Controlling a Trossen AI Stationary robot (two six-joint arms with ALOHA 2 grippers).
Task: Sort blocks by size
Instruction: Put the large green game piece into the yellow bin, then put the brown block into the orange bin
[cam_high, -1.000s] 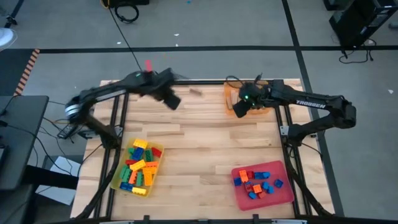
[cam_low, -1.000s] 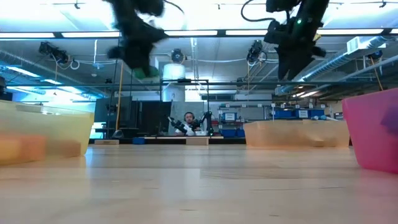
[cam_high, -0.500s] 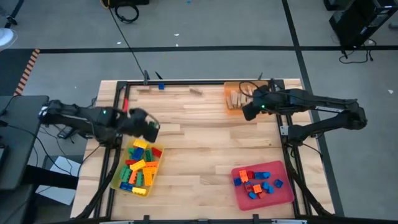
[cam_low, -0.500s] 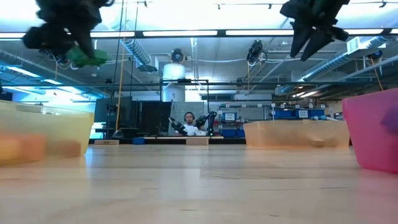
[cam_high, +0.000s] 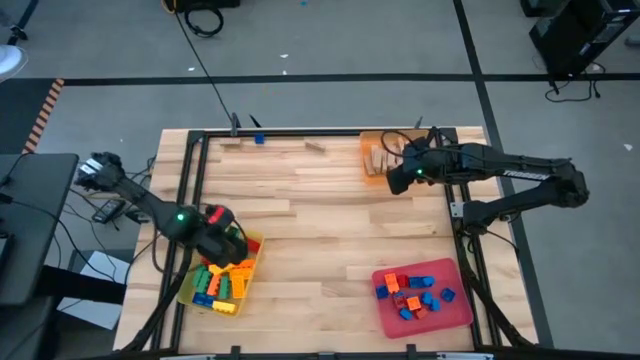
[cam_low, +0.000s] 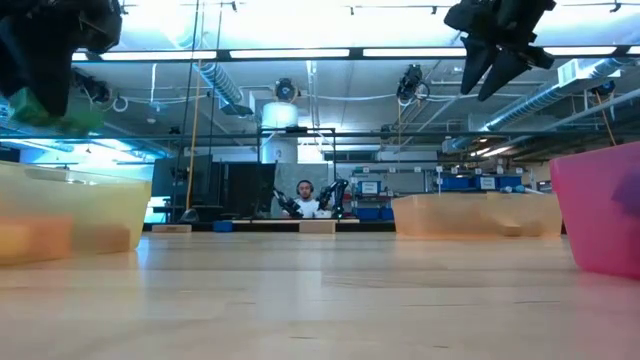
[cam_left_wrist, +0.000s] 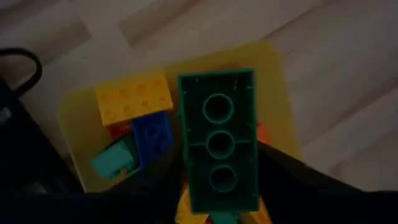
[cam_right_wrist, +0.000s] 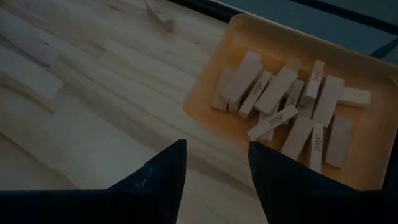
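Over the yellow tray (cam_high: 190, 290) hangs the left hand (cam_high: 222, 232), and between its fingers sits a green brick (cam_left_wrist: 219, 140). The brick is long and rectangular, seen from its hollow underside in the left wrist view, with three round tubes in a row down its middle. From bench height the same green brick (cam_low: 45, 108) shows under the dark left hand (cam_low: 45, 60), well above the yellow tray (cam_low: 75, 210). Whether the fingers are pressing the brick or have just let go of it, I cannot tell.

Below this hand the tray holds a heap of plastic bricks (cam_high: 222, 275) in yellow, green, orange, red and blue. Just beside the green brick lie a yellow brick (cam_left_wrist: 134, 99) with studs on top, a blue brick (cam_left_wrist: 152, 134) and a teal piece (cam_left_wrist: 112, 160).

Across the bench (cam_high: 320, 230) the right hand (cam_high: 396, 180) hovers at the near edge of the orange tray (cam_high: 369, 168). Its two dark fingers (cam_right_wrist: 158, 177) stand a moderate way apart with nothing between them. Ahead of them the orange tray (cam_right_wrist: 211, 87) holds a loose pile of plain tan wooden blocks (cam_right_wrist: 280, 109), long flat sticks lying crossed over one another, some with small printed lettering.

Well apart from both hands, a red tray (cam_high: 460, 312) holds small blue, orange and red bricks (cam_high: 412, 292). A blue brick (cam_high: 258, 138) and a tan wooden piece (cam_high: 316, 148) lie on the bench's far edge.
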